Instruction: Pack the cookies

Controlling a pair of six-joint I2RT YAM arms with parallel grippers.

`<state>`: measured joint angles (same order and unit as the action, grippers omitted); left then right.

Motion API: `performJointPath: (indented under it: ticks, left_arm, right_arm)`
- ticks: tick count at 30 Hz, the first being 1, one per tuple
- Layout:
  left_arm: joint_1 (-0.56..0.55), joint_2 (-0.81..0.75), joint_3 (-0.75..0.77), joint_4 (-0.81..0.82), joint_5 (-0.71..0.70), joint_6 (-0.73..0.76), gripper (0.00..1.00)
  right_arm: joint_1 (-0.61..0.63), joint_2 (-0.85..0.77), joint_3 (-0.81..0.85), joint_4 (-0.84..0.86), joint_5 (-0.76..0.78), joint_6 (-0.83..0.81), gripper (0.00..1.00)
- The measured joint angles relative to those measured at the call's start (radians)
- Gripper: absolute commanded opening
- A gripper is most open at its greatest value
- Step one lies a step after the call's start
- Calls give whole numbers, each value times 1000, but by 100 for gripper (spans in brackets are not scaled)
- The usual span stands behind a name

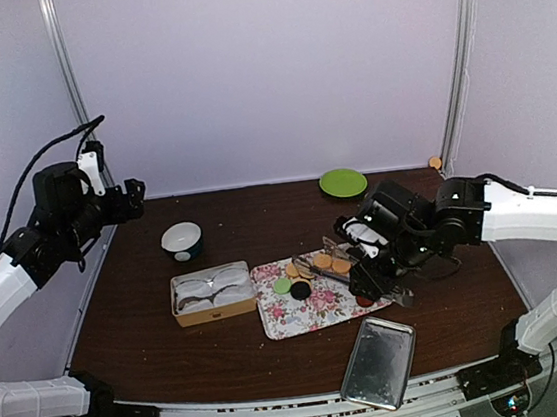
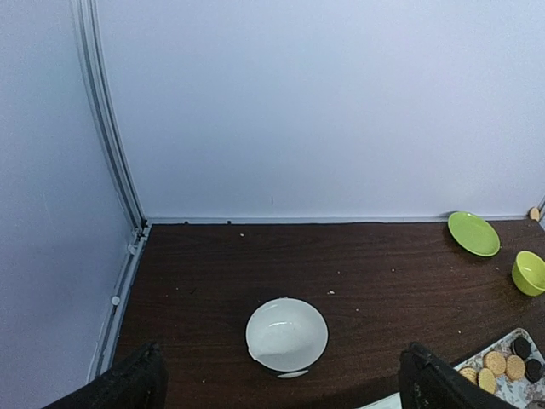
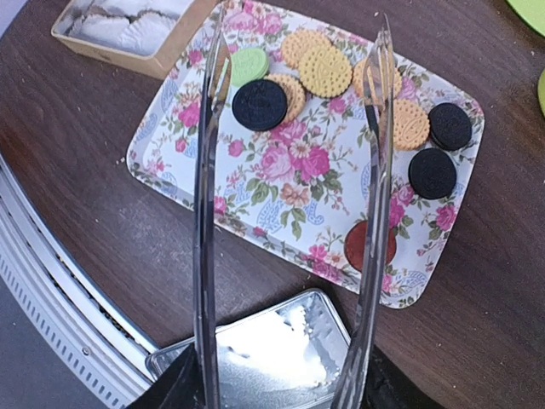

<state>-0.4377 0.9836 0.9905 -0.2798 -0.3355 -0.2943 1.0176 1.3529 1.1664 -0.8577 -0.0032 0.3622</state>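
Light, brittle cookies [image 3: 326, 71] lie on the floral tray [image 3: 281, 170] at table [image 1: 260, 221] centre; take each by opposite edges with the part-open clear tongs [image 3: 204, 213] clasped in the right pincer [image 3: 272, 394]; the left pincer [image 2: 277, 388] gapes empty.

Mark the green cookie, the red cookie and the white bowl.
green cookie [image 3: 249, 66]: right wrist view, top face.
red cookie [image 3: 387, 244]: right wrist view, right half.
white bowl [image 2: 287, 335]: left wrist view, inside bottom.

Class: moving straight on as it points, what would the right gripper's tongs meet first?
Likely the cookies on the floral tray, lying between the tips of the tongs; depth is uncertain.
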Motion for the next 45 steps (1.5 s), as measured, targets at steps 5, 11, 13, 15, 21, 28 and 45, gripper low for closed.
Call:
performJointPath:
  ticks: [5,11,13,15,21,28,45]
  left_arm:
    - [0,2,32,-35,-1,0,97]
    - [0,2,32,-39,0,1,97]
    - [0,2,32,-41,2,1,97]
    - [0,2,32,-44,5,1,97]
    - [0,3,32,-54,26,1,97]
    - [0,11,32,-61,37,1,97]
    - [0,26,33,-66,45,1,97]
  right_arm:
    - [20,100,50,-53,-23,-5,53]
    - [21,164,77,-64,-58,-11,51]
    - [21,176,86,-62,-68,-11,51]
    - [21,181,88,-60,-78,-11,51]
    - [21,197,93,-58,-87,-6,49]
    - [21,240,113,-50,-85,4,47]
    - [21,269,137,-43,-77,8,46]
